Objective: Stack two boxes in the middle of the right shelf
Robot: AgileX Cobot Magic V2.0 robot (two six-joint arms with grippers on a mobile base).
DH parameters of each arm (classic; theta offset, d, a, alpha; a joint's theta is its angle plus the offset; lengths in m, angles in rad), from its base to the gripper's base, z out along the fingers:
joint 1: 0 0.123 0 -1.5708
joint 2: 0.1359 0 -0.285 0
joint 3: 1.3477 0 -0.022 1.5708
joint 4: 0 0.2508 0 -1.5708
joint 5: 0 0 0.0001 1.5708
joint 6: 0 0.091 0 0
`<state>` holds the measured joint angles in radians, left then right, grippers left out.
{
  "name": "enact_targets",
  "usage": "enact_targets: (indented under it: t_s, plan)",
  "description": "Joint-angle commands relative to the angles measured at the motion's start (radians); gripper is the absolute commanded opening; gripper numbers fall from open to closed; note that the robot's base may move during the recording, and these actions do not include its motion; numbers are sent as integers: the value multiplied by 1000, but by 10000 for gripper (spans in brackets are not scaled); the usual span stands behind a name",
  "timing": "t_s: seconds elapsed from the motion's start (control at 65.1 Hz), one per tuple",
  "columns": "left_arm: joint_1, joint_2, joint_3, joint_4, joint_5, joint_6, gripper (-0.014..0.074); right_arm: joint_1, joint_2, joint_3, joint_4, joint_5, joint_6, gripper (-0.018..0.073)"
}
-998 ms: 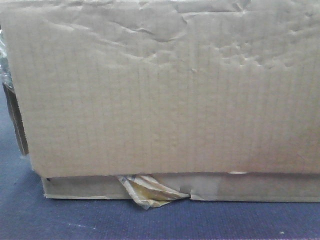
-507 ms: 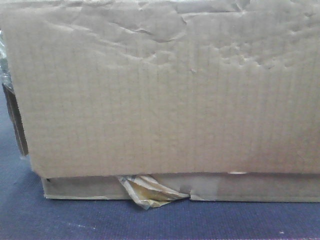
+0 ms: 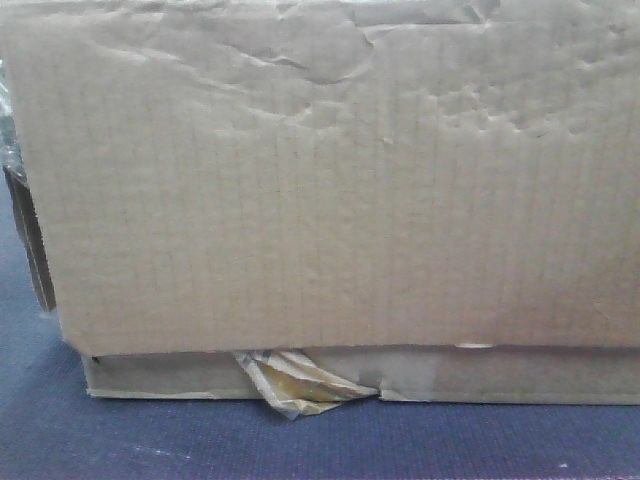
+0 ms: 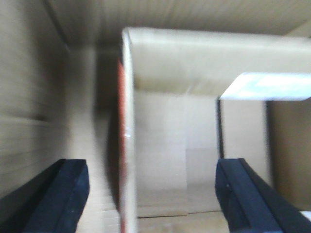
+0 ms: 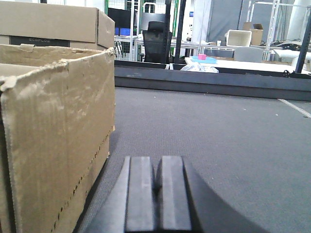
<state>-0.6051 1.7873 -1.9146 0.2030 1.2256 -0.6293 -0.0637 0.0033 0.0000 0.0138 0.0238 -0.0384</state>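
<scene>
A wide tan cardboard box (image 3: pixel 330 180) with a creased face fills the front view, a yellowish tape scrap (image 3: pixel 292 386) at its bottom edge. My left gripper (image 4: pixel 153 191) is open inside a cardboard box; a thin upright cardboard panel (image 4: pixel 127 121) with a reddish edge stands between the jaws, nearer the left finger (image 4: pixel 65 191), and the view is blurred. My right gripper (image 5: pixel 155 187) rests shut and empty on the grey surface, just right of a worn box (image 5: pixel 53 136). A second box (image 5: pixel 48 22) stands behind that one. The shelf is out of view.
The dark fabric table surface (image 5: pixel 218 131) stretches ahead and to the right of my right gripper, ending at a raised dark edge (image 5: pixel 204 80). Beyond it are an office chair (image 5: pixel 155 41) and tables. A dark object (image 3: pixel 28 240) shows at the box's left side.
</scene>
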Motion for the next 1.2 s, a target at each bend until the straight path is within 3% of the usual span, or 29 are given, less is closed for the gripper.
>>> enact_targets:
  t_s: [0.0,0.092,0.307,0.722,0.89,1.182]
  plan:
    - [2,-81,-5,84,-4,-11,444,3,-3,0,2,-17,-1,-161]
    - [4,-144,7,162,-4,-11,444,3,-3,0,2,-17,-1,-161]
    - [29,-191,93,168,-4,-11,444,3,-3,0,2,-17,-1,-161]
    - [64,-174,309,121,-4,-11,444,3,-3,0,2,-17,-1,-161]
    - [124,-173,329,3,-4,33,444,3,-3,0,2,-17,-1,-161]
    - [92,-152,329,-1,-4,36,444,3,-3,0,2,-17,-1,-161]
